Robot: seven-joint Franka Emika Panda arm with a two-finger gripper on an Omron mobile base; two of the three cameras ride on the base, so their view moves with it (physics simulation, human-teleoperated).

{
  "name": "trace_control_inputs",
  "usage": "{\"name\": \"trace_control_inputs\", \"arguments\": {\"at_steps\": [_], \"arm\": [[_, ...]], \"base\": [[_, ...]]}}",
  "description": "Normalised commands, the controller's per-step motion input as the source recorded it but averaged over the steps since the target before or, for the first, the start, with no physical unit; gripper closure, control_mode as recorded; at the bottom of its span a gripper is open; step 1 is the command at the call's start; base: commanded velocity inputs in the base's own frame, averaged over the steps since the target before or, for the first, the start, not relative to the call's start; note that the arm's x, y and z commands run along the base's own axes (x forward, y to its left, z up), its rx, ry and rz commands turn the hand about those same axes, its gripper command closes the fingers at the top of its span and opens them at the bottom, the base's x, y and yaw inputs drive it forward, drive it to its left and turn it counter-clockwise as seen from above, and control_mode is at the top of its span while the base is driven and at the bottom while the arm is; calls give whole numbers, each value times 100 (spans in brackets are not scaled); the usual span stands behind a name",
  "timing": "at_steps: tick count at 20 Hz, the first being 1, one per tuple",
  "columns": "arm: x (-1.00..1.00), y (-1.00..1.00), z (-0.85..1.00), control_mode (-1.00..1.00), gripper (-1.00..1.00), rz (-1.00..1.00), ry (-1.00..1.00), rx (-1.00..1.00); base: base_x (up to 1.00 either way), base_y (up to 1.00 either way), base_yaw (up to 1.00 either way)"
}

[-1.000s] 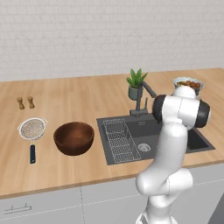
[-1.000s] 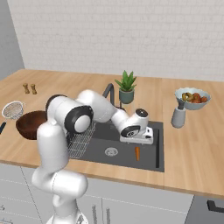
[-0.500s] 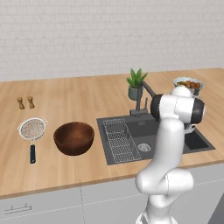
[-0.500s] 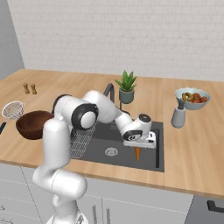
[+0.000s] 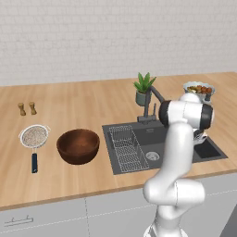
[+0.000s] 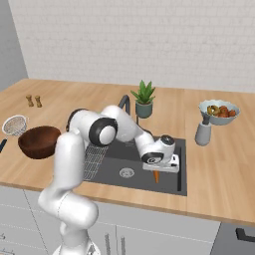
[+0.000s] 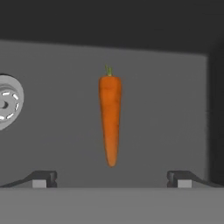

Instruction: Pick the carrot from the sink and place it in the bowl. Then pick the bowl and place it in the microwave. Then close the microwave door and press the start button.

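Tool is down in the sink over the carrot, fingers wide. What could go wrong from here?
1. The carrot lies flat on the sink floor, centred between the open tool's fingertips. Descending too far may jam them on the floor; stopping short may only pinch its top, and it could roll out.
2. The carrot tapers, so a grip near the thin tip may slip.
3. The bowl sits beyond the wire rack and sink rim; a low carry might clip them.

Carrot [image 7: 110,118] lies in sink [image 6: 174,180], right of drain [image 7: 8,101].
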Motion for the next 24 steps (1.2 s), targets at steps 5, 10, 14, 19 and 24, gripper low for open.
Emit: {"name": "trace_control_inputs", "arguments": {"at_steps": [5, 10, 14, 19, 24], "arm": [[20, 0, -32, -100, -100, 0, 0, 0], [32, 0, -31, -100, -100, 0, -1, 0], [33, 0, -27, -100, -100, 0, 0, 0], [25, 0, -27, -100, -100, 0, 0, 0], [20, 0, -33, -100, -100, 0, 0, 0]], "base": [[0, 0, 0], [0, 0, 0], [0, 0, 0], [0, 0, 0], [0, 0, 0]]}}
